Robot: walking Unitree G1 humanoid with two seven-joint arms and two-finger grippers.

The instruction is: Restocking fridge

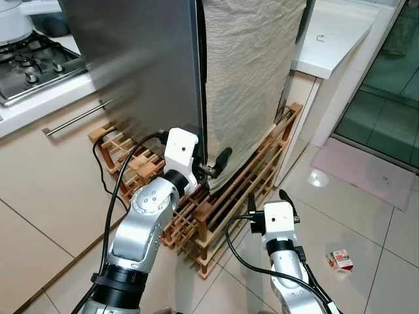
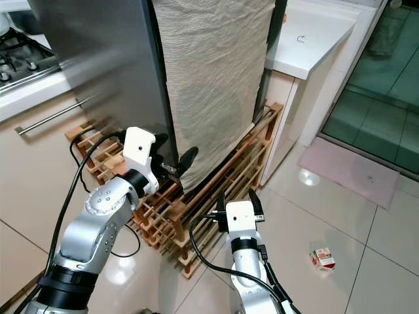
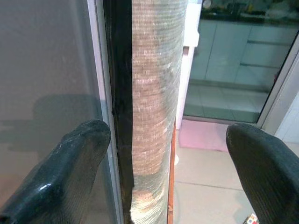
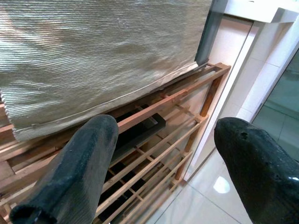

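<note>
The stainless-steel fridge door (image 1: 144, 65) stands closed, and a black seal (image 3: 119, 116) runs down its edge. A beige ribbed cloth (image 1: 252, 72) hangs beside that edge. My left gripper (image 1: 213, 169) is at the door's lower corner. It is open, and its fingers (image 3: 79, 154) straddle the door edge and seal without closing on anything. My right gripper (image 1: 268, 196) is lower and to the right, in front of the wooden slatted rack (image 1: 229, 190). It is open and empty. A small red-and-white carton (image 1: 340, 260) lies on the tiled floor to my right.
The wooden rack runs along the fridge's base. A black cable (image 1: 105, 170) trails by it. A gas stove (image 1: 33, 65) and a drawer handle (image 1: 75, 118) are on the left. At right are a white counter (image 1: 334, 33), a pink mat (image 1: 366, 170) and a glass door (image 1: 393, 78).
</note>
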